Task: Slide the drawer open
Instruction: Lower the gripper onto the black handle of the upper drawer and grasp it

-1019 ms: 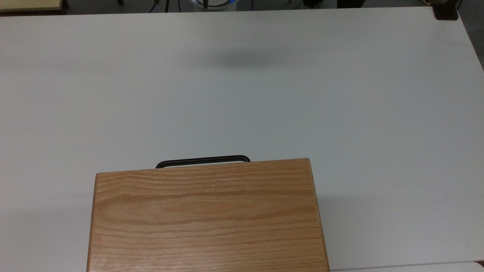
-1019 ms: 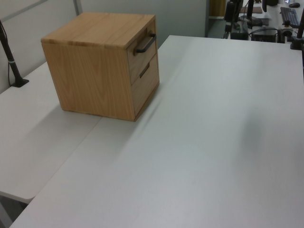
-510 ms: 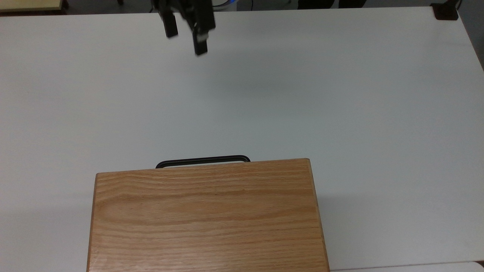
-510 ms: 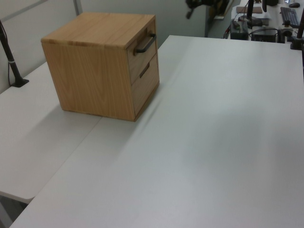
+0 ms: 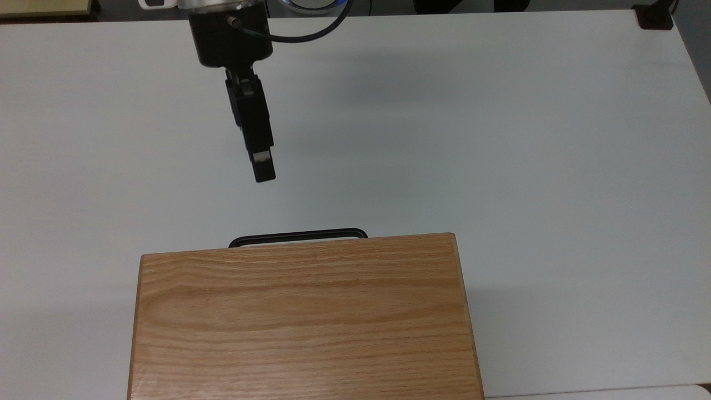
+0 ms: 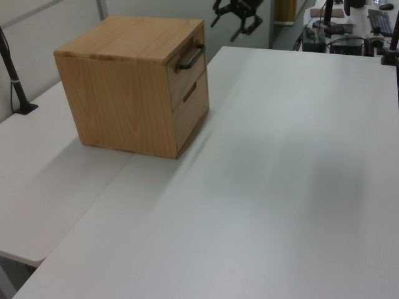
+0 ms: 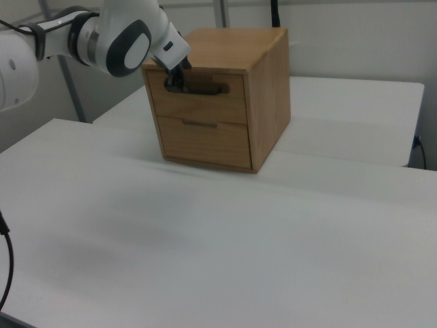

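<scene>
Approaching: the tool [image 5: 261, 166] hangs above the bench [image 5: 500, 139] in the upper left of the top view, apart from the handle [image 5: 298, 236] and a little toward the top view's left of its middle.
Tool state: in the left view the fingers [image 6: 240, 28] look spread, with nothing between them.
Drawer place: the drawer [image 7: 198, 96] is the upper of two fronts in the oak cabinet [image 6: 124, 81], shut flush; it sits at upper left in the left view, upper middle in the right view.
Lower front: a second drawer [image 7: 203, 140] with a smaller pull sits beneath it.
Handling: stiff wood, likely light for its runners; it should slide straight out, though the cabinet could drag along the smooth bench if the runners bind.
Grip point: the thin black metal bar, near its middle, so the pull stays square; bare metal may be slick, so hooking behind it seems safer than pinching.
</scene>
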